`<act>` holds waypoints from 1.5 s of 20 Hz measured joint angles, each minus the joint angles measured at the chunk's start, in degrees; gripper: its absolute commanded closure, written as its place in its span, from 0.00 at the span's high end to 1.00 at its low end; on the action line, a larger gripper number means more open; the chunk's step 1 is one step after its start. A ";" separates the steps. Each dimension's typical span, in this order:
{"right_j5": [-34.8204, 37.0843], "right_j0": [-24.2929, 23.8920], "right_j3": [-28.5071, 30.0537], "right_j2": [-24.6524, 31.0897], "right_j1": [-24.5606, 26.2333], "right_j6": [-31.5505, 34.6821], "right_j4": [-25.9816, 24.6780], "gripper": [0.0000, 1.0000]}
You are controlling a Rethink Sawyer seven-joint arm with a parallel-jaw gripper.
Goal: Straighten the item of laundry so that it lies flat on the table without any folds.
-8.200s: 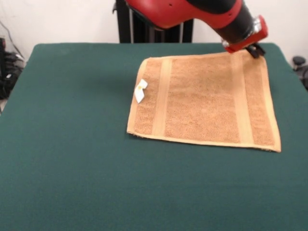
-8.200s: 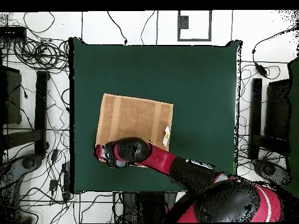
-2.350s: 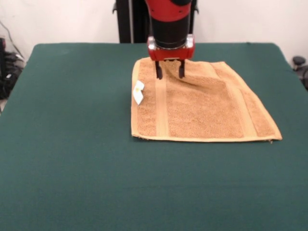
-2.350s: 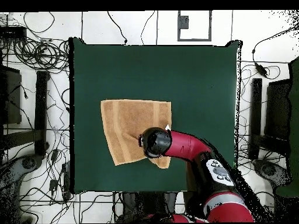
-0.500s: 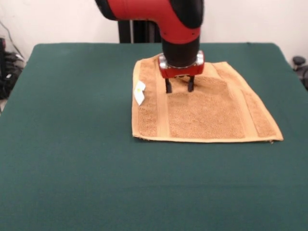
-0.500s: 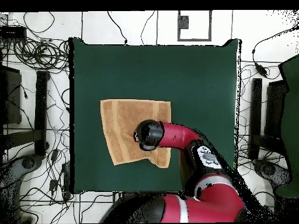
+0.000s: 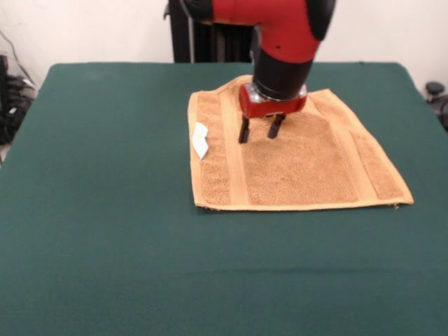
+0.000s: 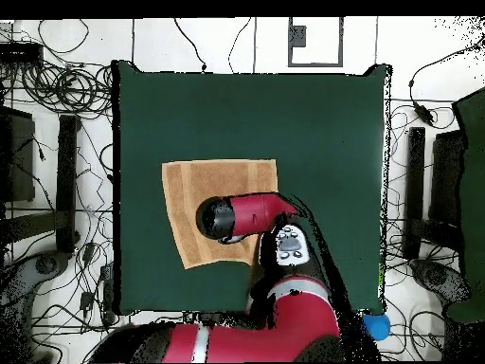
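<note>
The orange-tan towel (image 7: 301, 168) lies spread on the dark green table (image 7: 105, 140), right of centre. Its near edge is straight. Its far part narrows and looks slightly rumpled behind the gripper, and the right woven band has a kink. The white tag (image 7: 201, 140) sticks out at its left edge. My gripper (image 7: 259, 130) points down over the towel's far-left part, its two black fingers apart with nothing between them and their tips at the cloth. In the overhead view the arm (image 8: 248, 214) covers much of the towel (image 8: 185, 194).
The black pedestal (image 7: 203, 42) stands behind the table's far edge. In the overhead view, cables (image 8: 57, 85) and stands lie on the floor around the table (image 8: 284, 123). Green surface lies open left of and in front of the towel.
Long before, the gripper was at the towel's far right corner and the towel lay skewed. Since half a second ago the gripper shifted slightly right over the towel, and the arm swung round.
</note>
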 measured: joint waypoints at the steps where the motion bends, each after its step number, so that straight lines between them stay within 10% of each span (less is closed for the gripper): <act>1: 0.00 0.90 -0.37 -0.59 0.09 0.00 -0.64 1.00; 20: -0.13 4.85 -2.23 -3.75 0.95 0.00 -1.91 1.00; 30: -11.40 18.19 -8.39 -19.35 7.82 0.15 -2.11 1.00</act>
